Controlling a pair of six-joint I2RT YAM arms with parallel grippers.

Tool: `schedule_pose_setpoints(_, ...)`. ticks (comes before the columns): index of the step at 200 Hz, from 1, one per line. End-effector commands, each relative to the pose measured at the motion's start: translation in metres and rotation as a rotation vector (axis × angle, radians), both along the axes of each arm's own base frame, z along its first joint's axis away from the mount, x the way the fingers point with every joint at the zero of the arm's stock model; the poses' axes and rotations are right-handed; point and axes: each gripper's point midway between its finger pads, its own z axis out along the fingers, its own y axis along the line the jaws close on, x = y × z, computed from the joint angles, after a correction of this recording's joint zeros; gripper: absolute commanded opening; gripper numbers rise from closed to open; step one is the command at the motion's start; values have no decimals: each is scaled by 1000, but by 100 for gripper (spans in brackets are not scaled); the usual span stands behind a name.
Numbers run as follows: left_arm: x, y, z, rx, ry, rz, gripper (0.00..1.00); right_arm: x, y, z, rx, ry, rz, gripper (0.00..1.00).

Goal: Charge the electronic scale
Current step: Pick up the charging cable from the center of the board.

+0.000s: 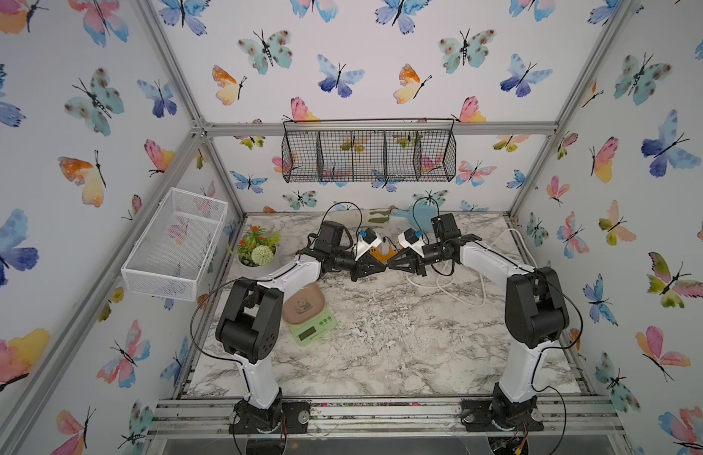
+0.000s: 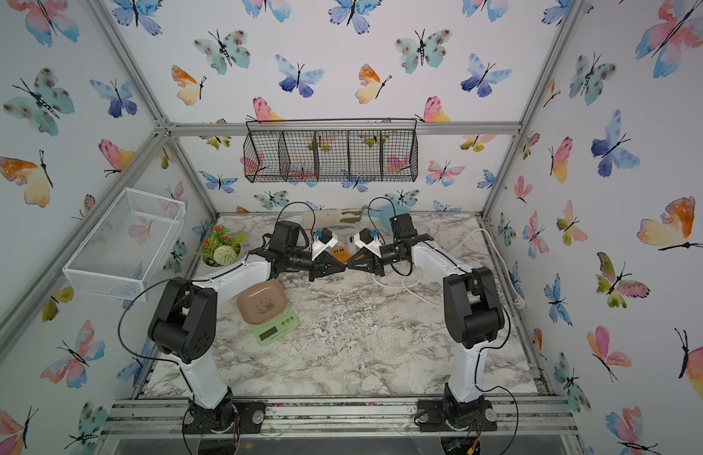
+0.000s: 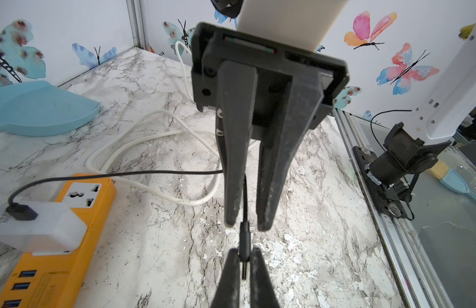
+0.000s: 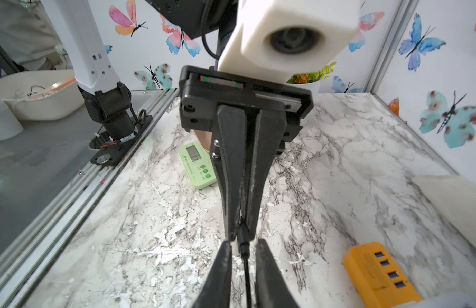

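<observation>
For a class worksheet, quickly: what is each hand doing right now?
Left hand: closed, holding the plug.
Right hand: open, jaws apart either side of the cable, not gripping it.

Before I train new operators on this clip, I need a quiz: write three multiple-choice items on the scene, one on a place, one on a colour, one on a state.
1. Where is the scale?
A) far right corner of the table
B) left side of the table, beside the left arm
C) dead centre of the table

2. What colour is the power strip?
A) orange
B) blue
C) green

3. Which gripper is shut on the plug?
A) right
B) neither
C) left

Answers:
1 B: both top views show it on the left side, next to that arm.
2 A: its body is orange in both wrist views.
3 C: in the left wrist view the left gripper pinches the plug, while the jaws of the right gripper stand clear of it.
</observation>
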Motion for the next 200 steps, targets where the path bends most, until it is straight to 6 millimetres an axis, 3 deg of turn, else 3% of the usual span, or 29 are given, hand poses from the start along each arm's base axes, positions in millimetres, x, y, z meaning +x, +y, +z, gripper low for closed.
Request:
schedule_pose_setpoints(1,-7,1,23,-39,-40,-29,7,-4,2,11,23,9,29,25)
schedule_pose_setpoints(200,-8,-4,32,-70,-45,-37,6,-4,3,9,30,22,43,21)
